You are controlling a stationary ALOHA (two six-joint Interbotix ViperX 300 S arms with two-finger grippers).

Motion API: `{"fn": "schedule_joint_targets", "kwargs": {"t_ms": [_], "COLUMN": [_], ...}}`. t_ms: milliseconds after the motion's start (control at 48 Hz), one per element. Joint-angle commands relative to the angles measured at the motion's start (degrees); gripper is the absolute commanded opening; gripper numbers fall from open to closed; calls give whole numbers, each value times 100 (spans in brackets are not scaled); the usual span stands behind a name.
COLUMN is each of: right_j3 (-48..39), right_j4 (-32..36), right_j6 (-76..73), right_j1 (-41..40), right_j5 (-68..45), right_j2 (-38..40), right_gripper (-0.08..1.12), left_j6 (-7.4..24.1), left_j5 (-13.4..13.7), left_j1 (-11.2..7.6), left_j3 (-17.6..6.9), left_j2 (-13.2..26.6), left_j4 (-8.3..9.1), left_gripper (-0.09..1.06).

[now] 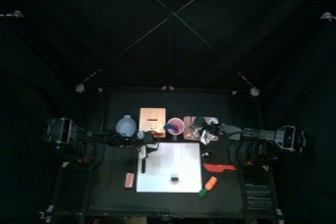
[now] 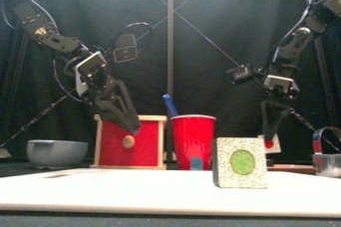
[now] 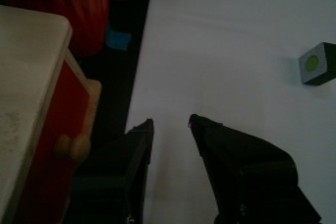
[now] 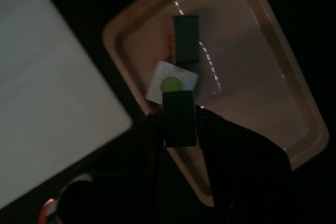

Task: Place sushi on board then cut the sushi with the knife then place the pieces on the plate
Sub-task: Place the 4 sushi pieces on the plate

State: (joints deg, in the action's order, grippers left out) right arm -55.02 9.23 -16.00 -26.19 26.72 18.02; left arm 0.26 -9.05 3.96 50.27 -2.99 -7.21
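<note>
Sushi piece [image 4: 180, 118] clamped in right end effector [image 4: 182, 132] over pink tray [image 4: 269, 66]. Left end effector [image 3: 171, 123] slightly open, empty, above white board [image 3: 237, 31].

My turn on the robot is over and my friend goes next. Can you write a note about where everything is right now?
Left gripper: open, empty, above the white board.
Right gripper: shut on a sushi piece, over the pink tray.
On the tray: two pieces. On the board: one standing piece. The blue knife sits in the red cup.
Done: sushi looks cut, two pieces plated.
Left: set down the held piece, then move the board piece over.
</note>
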Motion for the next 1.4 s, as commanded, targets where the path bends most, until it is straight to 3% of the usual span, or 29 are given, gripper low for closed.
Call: {"fn": "schedule_joint_targets", "kwargs": {"t_ms": [21,146,375,604,812,1083,1396], "right_j3": [-70,-141,-149,35,492,1406,2162], "right_j4": [-44,-114,-79,-123,-97,-141,-633], "right_j6": [-9,0,9,-9,9,-18,-9], "right_j1": [-211,-299,-308,-62,1336,3226,4078], "right_j5": [-211,-308,-299,-53,-70,-202,-167], "right_j2": [18,-18,-9,281,413,-404,-1433], "right_gripper": [58,60,75,76,76,76,76], "left_j6": [-9,-9,-9,-18,-18,-9,-18], "left_j5": [-18,-18,-18,-18,-18,-18,-18], "left_j1": [18,18,18,18,18,18,18], "left_j3": [-70,-88,-88,-97,-88,-79,-70], "left_j2": [-35,-35,-35,-35,-35,-35,-35], "left_j4": [0,-9,-9,-9,-9,-9,-9], "left_gripper": [76,76,76,76,76,76,76]}}
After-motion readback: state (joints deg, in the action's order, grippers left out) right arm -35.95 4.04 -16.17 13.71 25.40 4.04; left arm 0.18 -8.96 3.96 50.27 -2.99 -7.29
